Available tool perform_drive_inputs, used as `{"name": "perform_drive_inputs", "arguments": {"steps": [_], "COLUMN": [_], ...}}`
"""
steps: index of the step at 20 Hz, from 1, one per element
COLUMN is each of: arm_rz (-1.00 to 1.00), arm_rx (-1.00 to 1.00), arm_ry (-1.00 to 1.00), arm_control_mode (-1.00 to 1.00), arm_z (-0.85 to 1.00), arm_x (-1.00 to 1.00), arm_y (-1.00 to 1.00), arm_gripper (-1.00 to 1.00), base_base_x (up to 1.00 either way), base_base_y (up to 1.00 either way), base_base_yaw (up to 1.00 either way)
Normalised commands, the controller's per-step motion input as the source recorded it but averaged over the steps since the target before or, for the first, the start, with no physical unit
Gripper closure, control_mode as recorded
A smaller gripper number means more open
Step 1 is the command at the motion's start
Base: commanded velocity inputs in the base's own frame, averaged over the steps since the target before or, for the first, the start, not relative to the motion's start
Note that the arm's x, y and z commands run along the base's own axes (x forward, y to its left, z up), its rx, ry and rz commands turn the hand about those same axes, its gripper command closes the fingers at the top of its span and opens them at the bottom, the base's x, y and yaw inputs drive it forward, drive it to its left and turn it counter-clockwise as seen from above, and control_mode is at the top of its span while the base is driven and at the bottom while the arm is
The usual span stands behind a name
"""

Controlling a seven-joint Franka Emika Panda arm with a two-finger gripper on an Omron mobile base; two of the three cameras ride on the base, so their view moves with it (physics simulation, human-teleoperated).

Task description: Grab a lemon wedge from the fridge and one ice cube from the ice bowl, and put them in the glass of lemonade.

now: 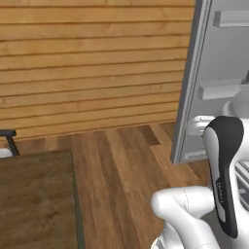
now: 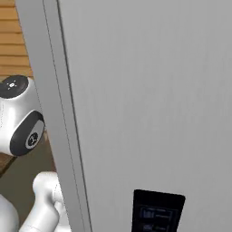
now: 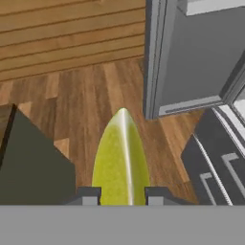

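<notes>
Left base view: tall light-grey fridge (image 1: 214, 73) had its door with inner shelf bins swung open over brown plank floor (image 1: 121, 165); horizontal wood-slat wall (image 1: 92, 63) behind.

Right base view: fridge door face up close, matte grey, with glossy black panel (image 2: 156, 210).

Hand view: gripper (image 3: 122, 196) was clamped on the glossy yellow-green lemon wedge (image 3: 121, 160), long axis running away from the fingers, pointed tip toward the floor.
</notes>
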Motion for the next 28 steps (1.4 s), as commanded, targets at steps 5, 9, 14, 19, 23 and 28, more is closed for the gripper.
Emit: {"name": "perform_drive_inputs", "arguments": {"steps": [5,9,14,19,23,28], "arm_rz": [0.0,0.0,0.0,0.0,0.0,0.0], "arm_rx": [0.0,0.0,0.0,0.0,0.0,0.0], "arm_ry": [0.0,0.0,0.0,0.0,0.0,0.0], "arm_control_mode": [1.0,1.0,1.0,1.0,1.0,1.0], "arm_z": [0.0,0.0,0.0,0.0,0.0,0.0], "arm_x": [0.0,0.0,0.0,0.0,0.0,0.0], "arm_y": [0.0,0.0,0.0,0.0,0.0,0.0], "arm_gripper": [1.0,1.0,1.0,1.0,1.0,1.0], "base_base_x": [-1.0,-1.0,-0.9,-0.03,0.0,0.02], "base_base_y": [0.0,0.03,-0.11,-0.08,-0.09,-0.48], "base_base_yaw": [0.48,0.19,-0.02,-0.93,-0.95,-0.83]}}
